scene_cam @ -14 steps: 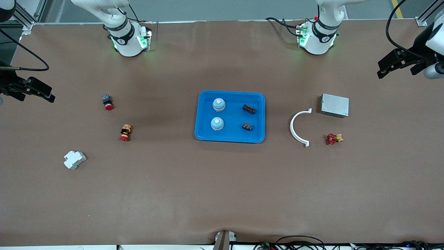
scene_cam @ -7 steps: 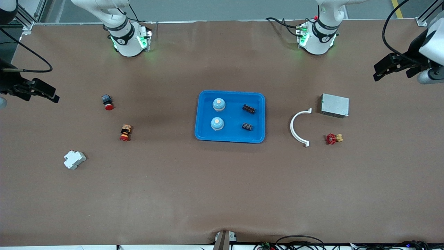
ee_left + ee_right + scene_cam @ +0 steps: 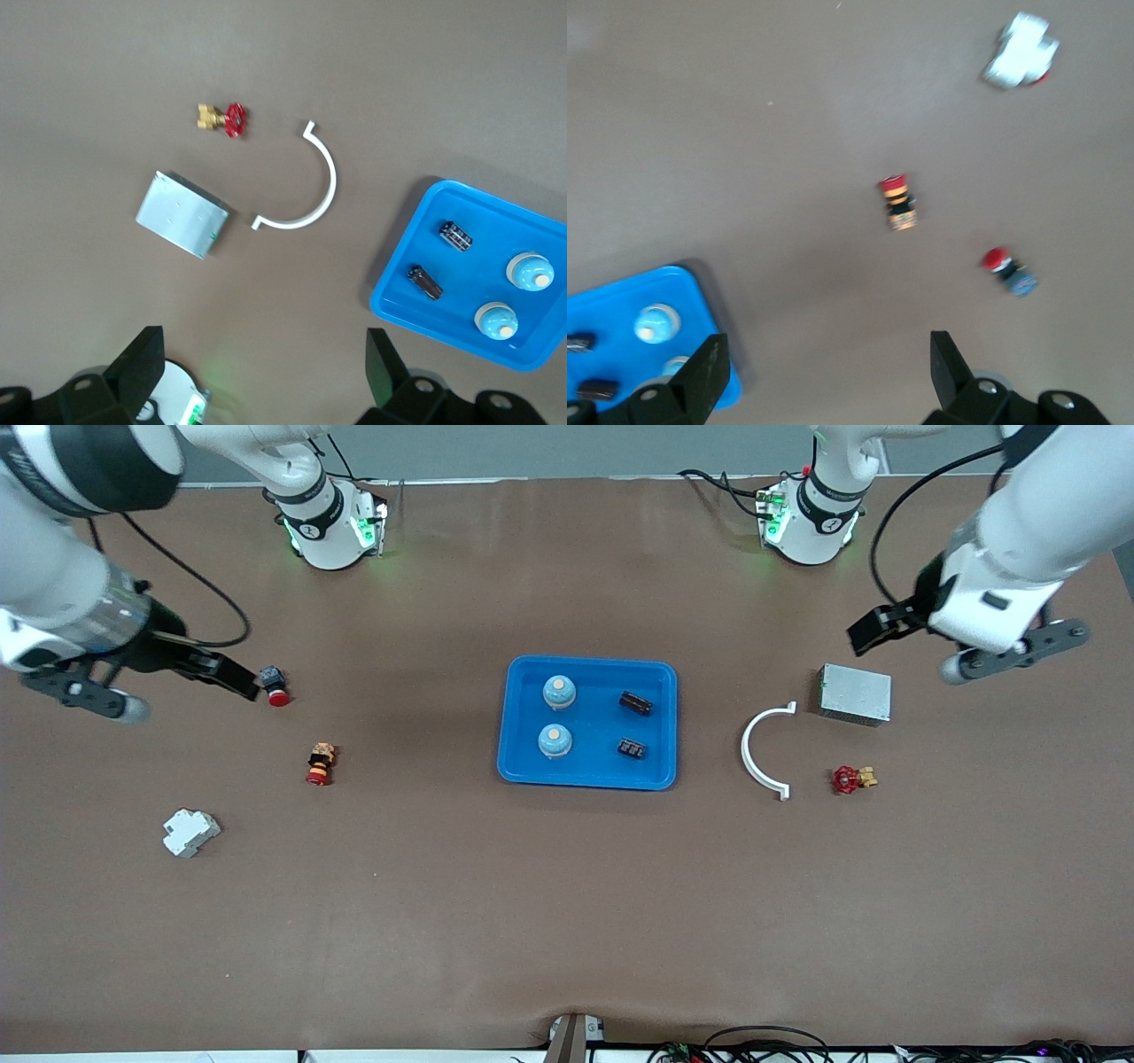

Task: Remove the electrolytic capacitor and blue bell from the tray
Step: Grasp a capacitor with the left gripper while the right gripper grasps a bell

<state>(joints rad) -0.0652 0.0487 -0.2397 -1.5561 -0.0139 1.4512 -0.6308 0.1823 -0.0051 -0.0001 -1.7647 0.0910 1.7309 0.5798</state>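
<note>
A blue tray (image 3: pixel 592 719) sits mid-table. It holds two light-blue bells (image 3: pixel 559 689) (image 3: pixel 555 740) and two black capacitors (image 3: pixel 635 703) (image 3: pixel 631 748). My left gripper (image 3: pixel 875 631) hangs open and empty over the table close to the metal box. In the left wrist view, the left gripper (image 3: pixel 261 356) is wide apart, with the tray (image 3: pixel 478 266), bells (image 3: pixel 530 271) and capacitors (image 3: pixel 457 235) off to one side. My right gripper (image 3: pixel 229 676) hangs open and empty by the red-capped push button. In the right wrist view, the right gripper (image 3: pixel 824 356) frames bare table, and the tray (image 3: pixel 616 305) shows at the edge.
Toward the left arm's end lie a metal box (image 3: pixel 855 693), a white curved bracket (image 3: pixel 760 753) and a red valve (image 3: pixel 850 779). Toward the right arm's end lie a push button (image 3: pixel 275 686), a second button (image 3: pixel 320 763) and a white breaker (image 3: pixel 190 832).
Both arms have swung in from the table's ends toward the middle, and both grippers have stayed open. Nothing on the table has moved.
</note>
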